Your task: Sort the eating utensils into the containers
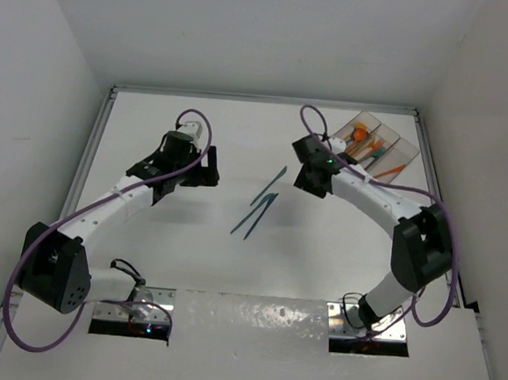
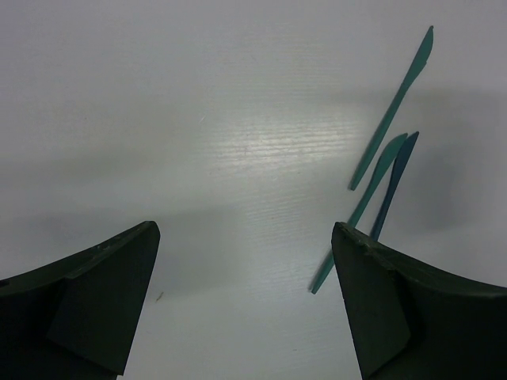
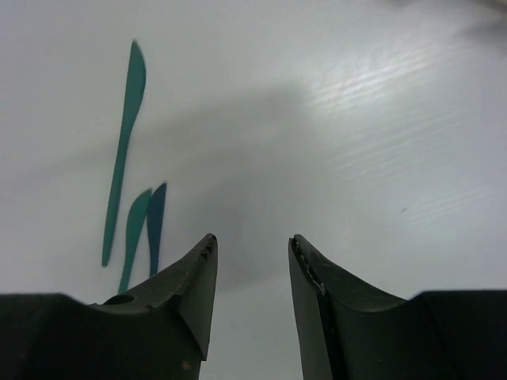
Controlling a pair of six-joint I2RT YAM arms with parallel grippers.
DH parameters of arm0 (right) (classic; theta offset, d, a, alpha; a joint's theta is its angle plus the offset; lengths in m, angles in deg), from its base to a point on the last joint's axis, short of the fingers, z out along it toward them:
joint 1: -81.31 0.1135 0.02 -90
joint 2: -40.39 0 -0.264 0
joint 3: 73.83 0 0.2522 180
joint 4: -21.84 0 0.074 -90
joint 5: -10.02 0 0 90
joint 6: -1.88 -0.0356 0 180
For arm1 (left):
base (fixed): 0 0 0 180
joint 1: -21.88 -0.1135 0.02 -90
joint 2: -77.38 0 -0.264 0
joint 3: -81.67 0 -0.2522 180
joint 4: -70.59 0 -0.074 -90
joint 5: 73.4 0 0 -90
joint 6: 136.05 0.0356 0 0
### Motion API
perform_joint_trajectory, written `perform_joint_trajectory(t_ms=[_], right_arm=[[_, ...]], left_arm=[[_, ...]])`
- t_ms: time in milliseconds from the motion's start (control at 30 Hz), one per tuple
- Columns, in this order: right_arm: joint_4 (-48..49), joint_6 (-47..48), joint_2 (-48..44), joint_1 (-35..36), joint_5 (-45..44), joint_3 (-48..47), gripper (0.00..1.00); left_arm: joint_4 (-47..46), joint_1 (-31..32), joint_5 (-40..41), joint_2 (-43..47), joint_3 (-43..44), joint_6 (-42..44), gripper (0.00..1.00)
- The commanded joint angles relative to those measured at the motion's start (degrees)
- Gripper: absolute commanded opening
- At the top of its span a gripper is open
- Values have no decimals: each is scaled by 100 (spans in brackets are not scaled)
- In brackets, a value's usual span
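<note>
Teal utensils (image 2: pixel 392 107) and dark blue utensil (image 2: pixel 394 186) lay loose on surface (image 2: pixel 198 119), right of wide-spread empty left fingers (image 2: pixel 95 293), left of parted empty right fingers (image 3: pixel 348 317), tray (image 1: pixel 404 150) with orange utensils (image 1: pixel 360 133) right of right fingers

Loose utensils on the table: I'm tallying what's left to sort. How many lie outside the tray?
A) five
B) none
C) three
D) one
C. Three loose utensils lie mid-table: a long teal one, a shorter teal one and a dark blue one, all apart from the tray.
</note>
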Motion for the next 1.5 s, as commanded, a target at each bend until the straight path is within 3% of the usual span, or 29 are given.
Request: perform_joint_trajectory(t_ms=[0,267,567,667,900,967,1200,1467], right_arm=[[-24,-1049,163,564,-28,16,42],[55,-1728,1210,1664,481,-502,44],[310,-1992,2080,1884,939,-775,39],[266,-2036,2239,1884,992,-819,34],[29,-2176,2187,1849,1001,-310,7],[64,-2159,1951,1700,1018,76,0],[274,-1211,632,893,237,947,0],[485,451,-468,-671,-265,684,0]], left_arm=[[-122,-58,76,268,110,-100,89],[-131,-58,76,312,92,-118,89],[-104,-58,155,321,75,-118,89],[-113,-58,155,321,75,-109,89],[-113,-58,163,320,83,-100,89],[-113,-58,163,320,75,-92,89],[-139,-58,85,312,48,-92,89],[-183,-58,-3,268,39,-92,89]])
